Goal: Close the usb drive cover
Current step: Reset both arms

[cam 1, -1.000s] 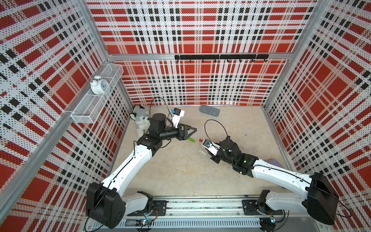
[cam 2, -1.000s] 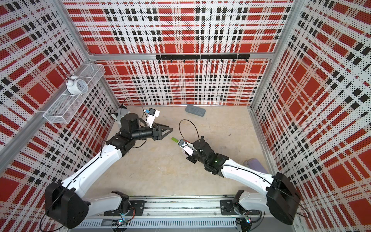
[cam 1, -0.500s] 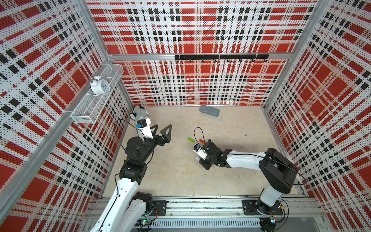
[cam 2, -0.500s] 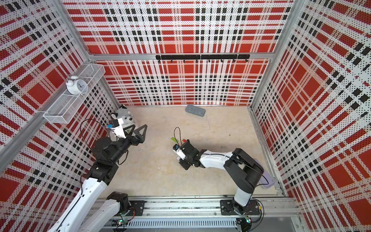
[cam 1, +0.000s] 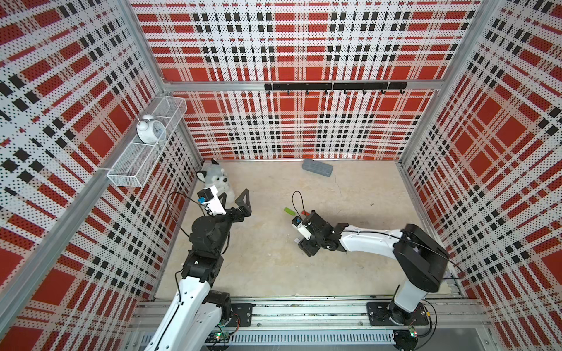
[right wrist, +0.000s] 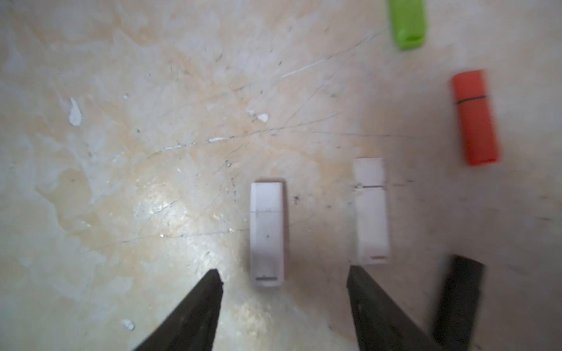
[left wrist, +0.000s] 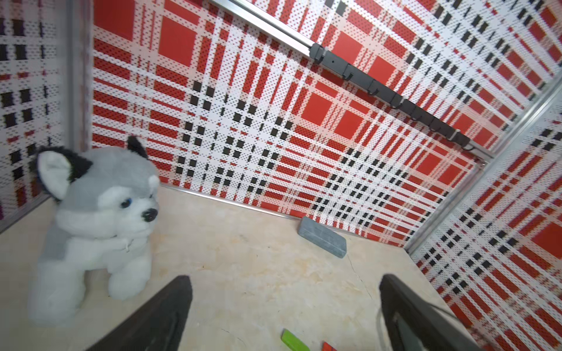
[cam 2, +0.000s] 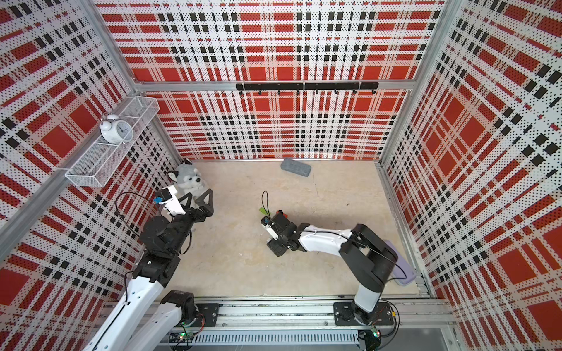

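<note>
The right tool (right wrist: 283,270) stood with its jaws apart and empty, pointing down at the desk (right wrist: 121,182). Just ahead of it, in line with the gap between the jaws, lay a white USB drive (right wrist: 267,234). Its long axis ran the way the tool pointed, cap end away. The seam looked tight, so its cover seemed already on. Beside it, parallel and outside the jaws, lay a second white USB drive (right wrist: 371,212), its seam showing as a thin dark line. Farther out lay one orange USB drive (right wrist: 475,118), then one green USB drive (right wrist: 408,24), partly cut off by the frame. That made two white, one orange, one green. A dark oblong (right wrist: 456,301) beside the tool was too blurred to name. The right arm was plainly the nearer. The left tool (cam 1: 234,199) hung wide and empty, well apart, lifted beside the plush husky (cam 1: 214,179). Farthest off, one grey case (cam 1: 317,168) lay at the back wall.
</note>
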Controlling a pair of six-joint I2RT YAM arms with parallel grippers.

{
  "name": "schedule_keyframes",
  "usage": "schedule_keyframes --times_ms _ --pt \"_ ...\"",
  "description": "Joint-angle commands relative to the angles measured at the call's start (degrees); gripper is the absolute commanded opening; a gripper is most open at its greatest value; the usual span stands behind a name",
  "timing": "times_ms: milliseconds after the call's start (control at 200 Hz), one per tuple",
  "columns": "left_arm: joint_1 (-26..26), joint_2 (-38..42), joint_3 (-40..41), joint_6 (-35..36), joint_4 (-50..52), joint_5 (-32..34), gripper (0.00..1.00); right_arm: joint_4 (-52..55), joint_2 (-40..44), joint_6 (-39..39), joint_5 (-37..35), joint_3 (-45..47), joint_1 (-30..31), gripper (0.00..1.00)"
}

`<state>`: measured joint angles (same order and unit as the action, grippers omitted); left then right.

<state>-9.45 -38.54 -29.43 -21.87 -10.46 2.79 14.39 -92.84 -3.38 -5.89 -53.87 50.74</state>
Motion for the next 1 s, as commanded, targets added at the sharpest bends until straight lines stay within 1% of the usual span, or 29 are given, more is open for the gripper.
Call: schedule_keyframes --times_ms 0,50,125,215,261,311,366,451,496,556,596,656,681,716,741,787,832,877,882,897,922,952,977,992 --pt "0.7 -0.6 4.1 3.6 -6.6 9.7 0.98 -7.6 12.7 1.8 -13.6 3.0 -1.9 0.83" --pt "0.9 -1.7 6.7 5.2 -10.1 12.8 0.98 -12.0 18.0 2.5 -18.7 6.1 -5.0 0.91" --pt "1.5 -4.2 10.0 8.3 -15.0 17.3 0.98 -18.7 23.6 4.1 -26.2 11.3 -10.1 1.00" --pt "3.1 -7.8 12.0 10.1 -18.8 20.4 0.98 -29.9 28.4 6.0 -33.4 18.4 -17.1 1.00" --pt "4.6 -9.9 13.8 9.9 -22.1 20.5 0.98 -34.6 29.8 5.3 -34.8 21.7 -21.1 1.00" --pt "5.8 -12.6 16.1 10.7 -26.8 20.1 0.98 -37.5 30.4 3.8 -33.7 24.3 -25.5 1.00" --pt "6.1 -15.4 18.6 11.9 -32.1 20.0 0.98 -40.1 29.7 3.0 -30.1 26.6 -30.3 1.00" --pt "6.0 -20.8 22.1 15.4 -42.8 17.6 0.98 -47.6 26.0 4.3 -26.4 30.0 -34.7 1.00" --pt "6.0 -24.1 22.6 16.8 -46.8 16.9 0.98 -51.7 23.6 4.9 -25.0 31.4 -36.0 1.00" --pt "5.9 -29.2 22.4 18.8 -50.2 15.4 0.98 -57.4 20.1 5.4 -20.7 33.0 -38.0 1.00" --pt "5.9 -32.2 22.3 19.4 -54.4 14.1 0.98 -63.1 17.7 6.0 -18.5 34.5 -38.7 1.00" --pt "5.8 -34.6 21.3 20.7 -55.8 12.4 0.98 -73.1 13.8 6.9 -13.7 37.1 -40.0 1.00" --pt "5.8 -35.9 21.5 21.0 -58.2 11.5 0.98 -75.5 12.5 7.4 -13.2 37.5 -40.0 1.00" --pt "6.0 -38.4 22.0 21.9 -63.4 10.4 0.98 -74.7 11.0 6.8 -13.3 37.2 -40.2 1.00" --pt "6.2 -40.4 22.1 22.5 -65.6 10.2 0.98 -75.6 10.0 6.8 -11.7 37.5 -40.5 1.00" --pt "7.1 -44.5 21.6 22.2 -68.1 8.5 0.98 -82.5 7.2 7.4 -8.8 39.4 -41.2 1.00" --pt "7.8 -49.3 21.7 22.4 -73.6 5.1 0.98 -87.9 5.8 6.0 -10.8 41.8 -41.8 1.00" --pt "7.9 -53.2 22.5 22.5 -81.3 4.3 0.98 -90.8 5.5 4.6 -6.6 44.0 -43.7 1.00" --pt "7.9 -53.2 22.5 22.4 -81.8 4.3 0.98 -91.2 5.3 4.7 -5.3 44.3 -43.8 1.00" --pt "8.1 -53.1 22.6 22.3 -81.7 4.4 0.98 -92.7 4.5 4.8 -3.1 44.8 -44.1 1.00" --pt "8.7 -52.0 22.2 21.5 -78.6 5.5 0.98 -97.3 2.3 5.9 -1.2 45.4 -44.3 1.00" --pt "9.3 -50.8 21.0 19.6 -74.4 8.7 0.98 -101.7 0.0 6.5 -1.7 45.9 -44.1 1.00" --pt "9.9 -50.7 19.9 17.8 -72.5 11.2 0.98 -100.6 0.3 6.4 -3.2 45.8 -43.8 1.00" --pt "10.2 -51.0 19.3 16.8 -72.0 12.1 0.98 -98.1 1.5 6.1 -3.6 45.5 -43.8 1.00"
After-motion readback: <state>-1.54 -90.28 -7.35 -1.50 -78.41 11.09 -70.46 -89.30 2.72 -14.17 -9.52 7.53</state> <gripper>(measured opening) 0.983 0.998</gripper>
